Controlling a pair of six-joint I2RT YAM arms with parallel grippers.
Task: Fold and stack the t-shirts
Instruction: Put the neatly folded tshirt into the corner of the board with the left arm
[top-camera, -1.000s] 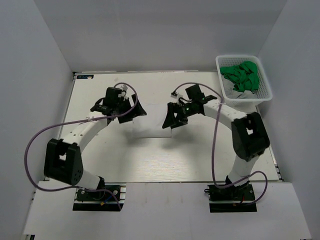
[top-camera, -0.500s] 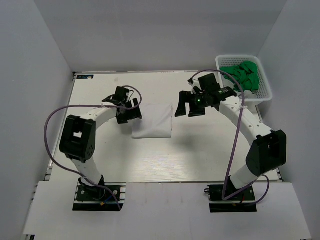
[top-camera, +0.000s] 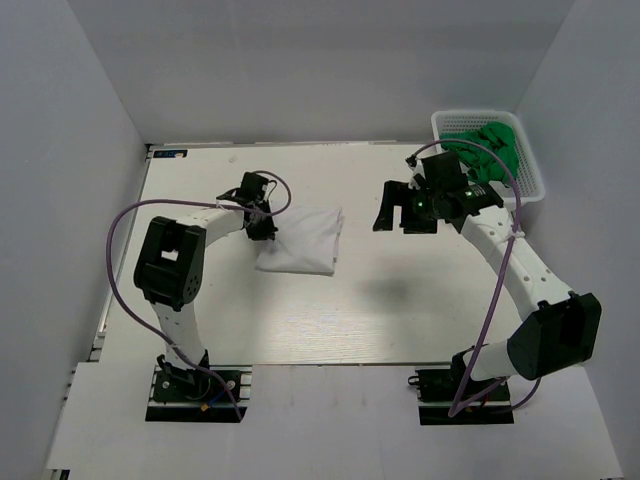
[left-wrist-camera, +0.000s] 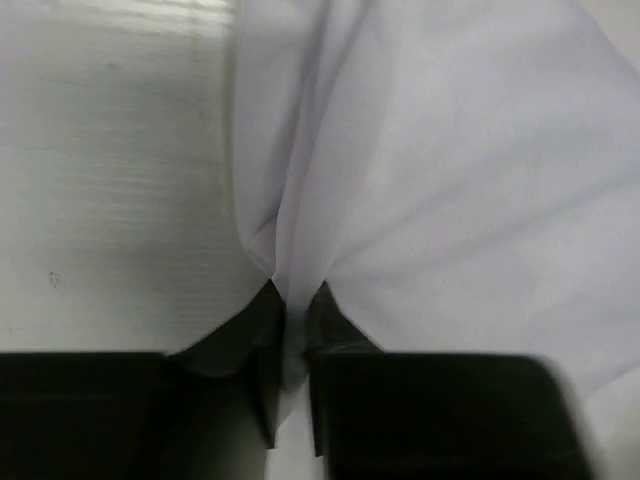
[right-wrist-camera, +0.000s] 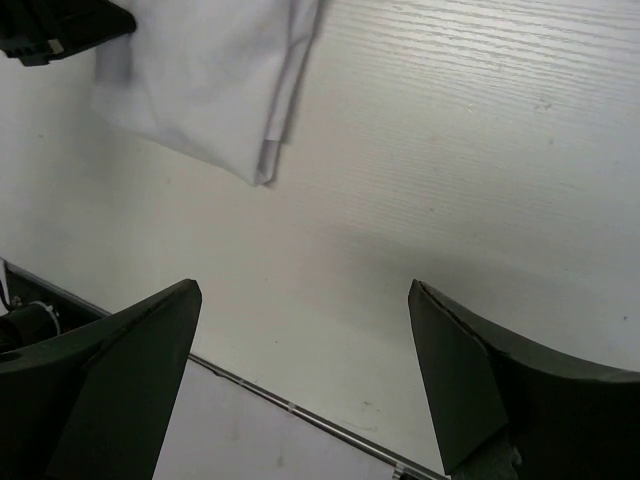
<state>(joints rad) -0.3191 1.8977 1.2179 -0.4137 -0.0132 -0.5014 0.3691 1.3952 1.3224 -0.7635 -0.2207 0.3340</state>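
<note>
A folded white t-shirt (top-camera: 302, 241) lies mid-table; it fills the left wrist view (left-wrist-camera: 450, 170) and shows at the upper left of the right wrist view (right-wrist-camera: 205, 80). My left gripper (top-camera: 268, 226) is shut on the shirt's left edge, a pinch of white cloth between its black fingers (left-wrist-camera: 262, 330). My right gripper (top-camera: 400, 210) hangs open above bare table to the shirt's right, nothing between its fingers (right-wrist-camera: 450, 380). Green t-shirts (top-camera: 487, 150) lie crumpled in the basket.
The white mesh basket (top-camera: 532, 182) stands at the table's far right corner, behind my right arm. The table's near edge (right-wrist-camera: 300, 405) runs below my right gripper. Grey walls close in both sides.
My left gripper closed on the white shirt's left edge and the cloth shifted slightly. My right arm drew away to the right, toward the basket, staying open.
</note>
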